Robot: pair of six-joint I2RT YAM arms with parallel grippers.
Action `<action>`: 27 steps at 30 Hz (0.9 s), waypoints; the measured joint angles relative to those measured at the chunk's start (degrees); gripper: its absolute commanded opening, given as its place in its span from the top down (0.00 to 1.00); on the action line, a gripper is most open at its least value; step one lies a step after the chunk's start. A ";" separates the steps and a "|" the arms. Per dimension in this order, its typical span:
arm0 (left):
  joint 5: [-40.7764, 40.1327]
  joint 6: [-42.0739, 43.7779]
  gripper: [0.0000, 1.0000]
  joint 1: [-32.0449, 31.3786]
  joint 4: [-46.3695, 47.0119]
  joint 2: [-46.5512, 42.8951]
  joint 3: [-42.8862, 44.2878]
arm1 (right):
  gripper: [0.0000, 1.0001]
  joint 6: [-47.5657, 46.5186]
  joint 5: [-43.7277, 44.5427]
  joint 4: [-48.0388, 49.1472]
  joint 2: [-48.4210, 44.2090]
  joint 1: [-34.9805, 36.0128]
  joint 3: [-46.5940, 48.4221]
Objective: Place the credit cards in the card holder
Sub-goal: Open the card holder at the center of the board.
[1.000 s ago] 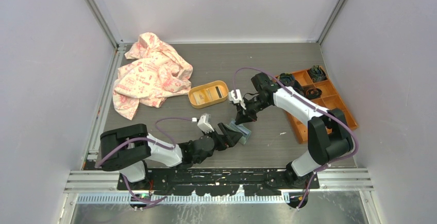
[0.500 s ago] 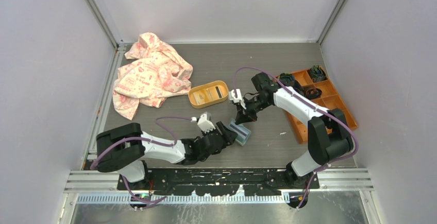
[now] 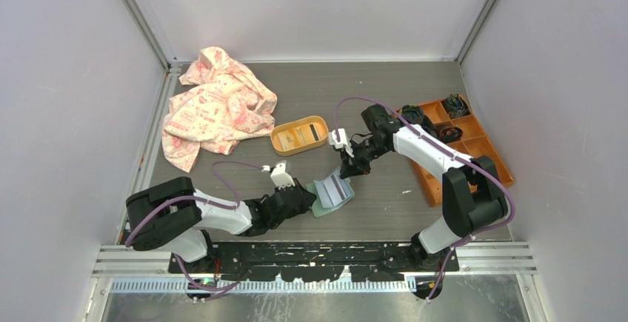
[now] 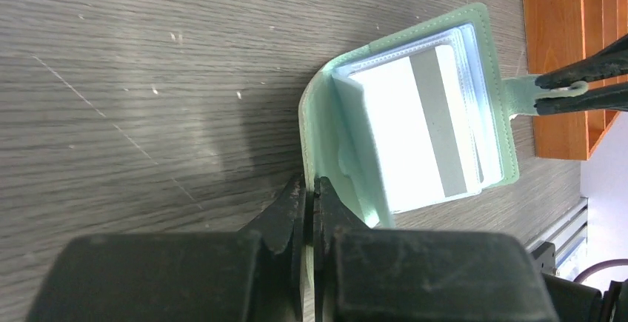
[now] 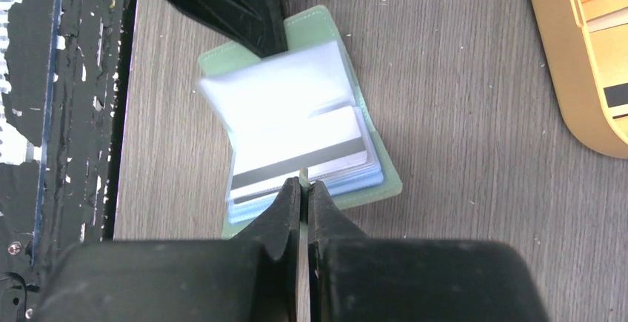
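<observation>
The left gripper [image 4: 311, 189] is clamped on one cover edge of the card holder [image 3: 331, 195], which lies spread open on the table between the arms. The right gripper [image 5: 304, 185] pinches the snap tab on the opposite side. If the opposing pull is uneven, the thin cover may slip from either pinch and the holder may fold shut. Loose credit cards [image 3: 305, 134] lie in the yellow tray [image 3: 278, 144], close together.

Card holder [image 3: 332, 192] lies open on the worktop [image 3: 385, 92], front-middle. The left claw [image 3: 309, 191] pinches its left edge and the right claw [image 3: 346, 174] pinches the tab on its far side. The tray [image 3: 299, 149] sits just behind it, the cloth [image 3: 215, 111] back-left, and the compartment box [image 3: 481, 148] along the right edge.
</observation>
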 measured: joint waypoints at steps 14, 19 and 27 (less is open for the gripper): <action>7.28 14.40 1.00 5.20 4.92 -4.24 -2.64 | 0.74 2.64 6.32 1.46 0.04 -0.26 -0.44; 9.64 16.48 1.00 6.67 5.16 -4.28 -2.89 | 0.58 10.03 12.48 5.97 -0.94 -0.87 -1.11; 11.41 17.86 1.00 7.63 6.01 -4.28 -3.41 | 0.54 18.69 9.25 10.99 -11.69 -5.57 -3.50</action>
